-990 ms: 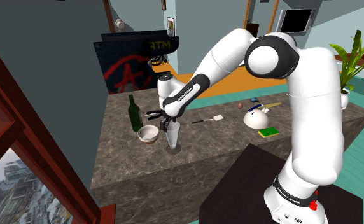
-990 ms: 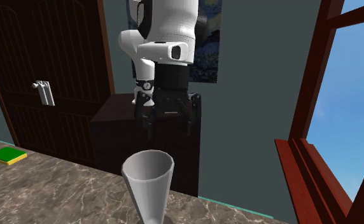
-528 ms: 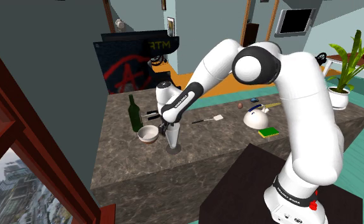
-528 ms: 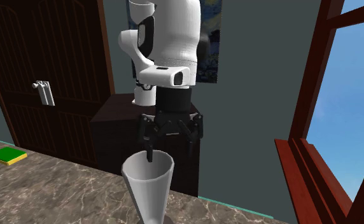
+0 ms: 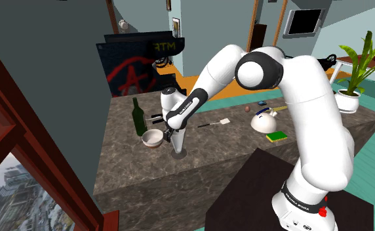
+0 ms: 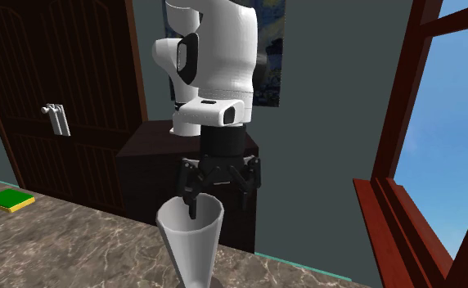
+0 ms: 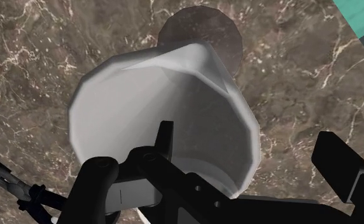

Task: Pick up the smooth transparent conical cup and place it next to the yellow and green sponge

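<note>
The bench (image 5: 245,154), a long slab of dark veined stone, carries everything in play. The white arm (image 5: 311,98) arches over it from the stand at the shoulder view's lower right. Within the last second the arm has folded lower and swung its elbow towards that view's left, bringing the hand down.

A dark green bottle (image 5: 138,117) and a pale bowl (image 5: 153,138) stand at the far-left end of the arm's reach. Just beside the bowl stands the conical cup (image 6: 190,237), upright on its narrow base with its wide mouth up. It is drawn a pale greyish white rather than clear, and it has not shifted from its spot.

The pincer (image 6: 220,209) is what has changed. A second ago it hung clear above the rim. Now it has sunk far enough that one finger (image 7: 165,137) reaches inside the mouth, while the other stands outside the wall. The jaws are still spread, straddling the cup's wall without pressing it, so nothing is held yet.

The approach therefore looks finished, and the squeeze on the rim wall is probably the step due next. The thin sloping wall may slip or tip if it is pinched off-centre.

The yellow and green sponge (image 5: 277,136) lies well apart, towards the shoulder view's right, so the whole carry remains.
</note>
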Motion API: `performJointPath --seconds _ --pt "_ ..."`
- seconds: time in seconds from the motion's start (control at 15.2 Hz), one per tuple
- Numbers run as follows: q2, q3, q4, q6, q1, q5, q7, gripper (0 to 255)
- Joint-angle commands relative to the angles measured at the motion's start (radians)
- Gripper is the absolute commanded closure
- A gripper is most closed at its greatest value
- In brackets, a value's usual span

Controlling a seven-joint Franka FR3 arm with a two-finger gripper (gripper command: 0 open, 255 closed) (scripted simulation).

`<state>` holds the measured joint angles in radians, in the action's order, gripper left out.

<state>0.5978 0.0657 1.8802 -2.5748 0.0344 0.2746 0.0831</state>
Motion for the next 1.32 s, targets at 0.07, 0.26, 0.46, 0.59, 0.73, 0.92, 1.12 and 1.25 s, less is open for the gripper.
performJointPath --seconds 0.07,0.26,0.46,0.59,0.73,0.92,1.12,1.25 --pt "0.0 0.0 0.0 0.0 0.0 0.0 0.0 0" --pt "0.0 0.0 0.0 0.0 0.0 0.0 0.0 255" --pt "0.0 0.0 0.0 0.0 0.0 0.0 0.0 255" --pt "0.0 0.0 0.0 0.0 0.0 0.0 0.0 255" --pt "0.0 0.0 0.0 0.0 0.0 0.0 0.0 255" --pt "-0.031 0.006 0.005 0.026 -0.004 -0.007 -0.008 255" --pt "-0.061 0.012 0.006 0.054 -0.008 -0.015 -0.017 255" --pt "-0.08 0.016 0.007 0.073 -0.011 -0.021 -0.022 255"
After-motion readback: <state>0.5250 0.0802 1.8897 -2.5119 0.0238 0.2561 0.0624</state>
